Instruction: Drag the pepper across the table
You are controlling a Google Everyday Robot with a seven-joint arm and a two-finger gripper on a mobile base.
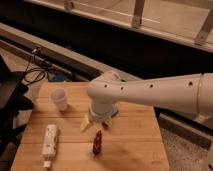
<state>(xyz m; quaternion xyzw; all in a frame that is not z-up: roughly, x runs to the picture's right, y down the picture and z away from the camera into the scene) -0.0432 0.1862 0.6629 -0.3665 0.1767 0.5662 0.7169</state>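
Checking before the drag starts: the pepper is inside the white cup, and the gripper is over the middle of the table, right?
Not inside. The camera view shows the pepper lying on the table, apart from the white cup. The gripper is over the middle of the table, just behind the pepper.

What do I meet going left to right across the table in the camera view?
First the bottle → cup → pepper; the gripper hangs just beyond the pepper.

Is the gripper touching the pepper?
No. In the camera view the gripper sits directly behind the pepper on the table, and its fingers are well above the table.
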